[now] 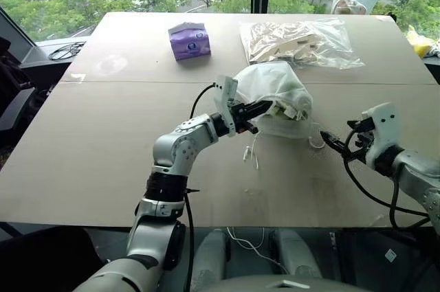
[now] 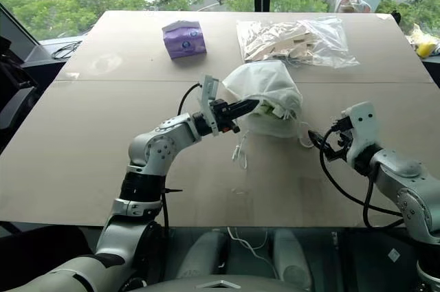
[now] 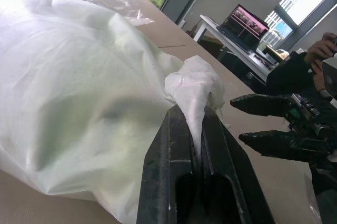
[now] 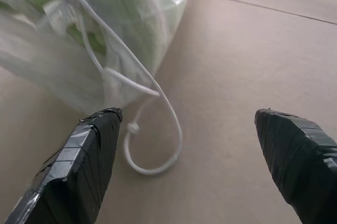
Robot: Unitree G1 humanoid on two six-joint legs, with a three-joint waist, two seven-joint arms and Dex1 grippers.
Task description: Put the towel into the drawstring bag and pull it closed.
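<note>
1 towel [image 4: 100, 39]; 1 drawstring bag [image 1: 271, 86]; 1 tissue box [image 1: 190, 40]

The left arm reaches forward over the middle of the table, elbow bent, forearm angled toward the robot's right, wrist held roughly level. The left gripper [image 1: 265, 108] has its two black fingers [image 3: 174, 150] pressed together, with a fold of thin white fabric pinched between them. The right arm sits low at the robot's right side, forearm coming in from the edge and wrist tilted a little downward. The right gripper [image 1: 333, 143] points inward toward the left one, its fingers [image 4: 84, 155] spread wide apart and holding nothing.
</note>
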